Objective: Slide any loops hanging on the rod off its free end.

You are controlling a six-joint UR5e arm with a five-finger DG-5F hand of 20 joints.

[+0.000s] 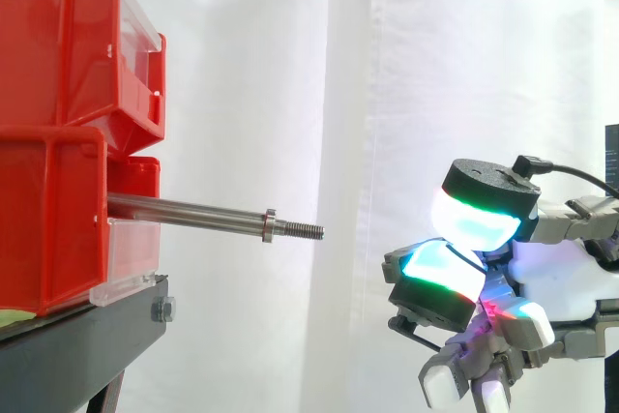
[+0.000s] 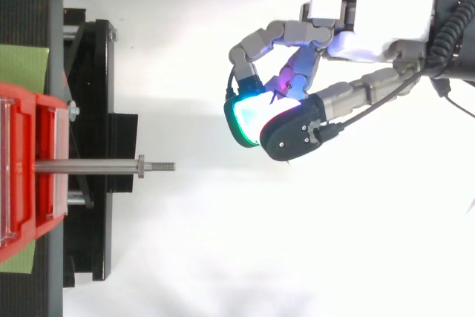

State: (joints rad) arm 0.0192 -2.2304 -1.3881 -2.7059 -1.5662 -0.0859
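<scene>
**A:** Robot hand, state?

**B:** Fingers curled inward, with the glowing fingertips drawn together, cyan-green pad against pad. A thin black loop can be seen between them. A magenta glow comes from the pads tucked deeper in the curl.

**A:** Position?

**B:** Side view: low on the right, with the pads at about the rod's height and slightly below it. Top view: out past the rod's free end and off to one side of its line. The robot hand is well apart from the rod, with open space between them.

**A:** And the rod?

**B:** It is a steel rod lying horizontally, projecting from the front of the lower red bin and pointing towards the robot hand. A small collar sits near the free end, and past it is a short threaded tip. From the bin to the collar, the shaft shows as plain polished metal.

**A:** Surroundings?

**B:** An upper red bin is stacked on the lower one, and both have clear front panels. They stand on a black stand. In the top view a green sheet lies under the bins. A white curtain hangs behind everything.
</scene>
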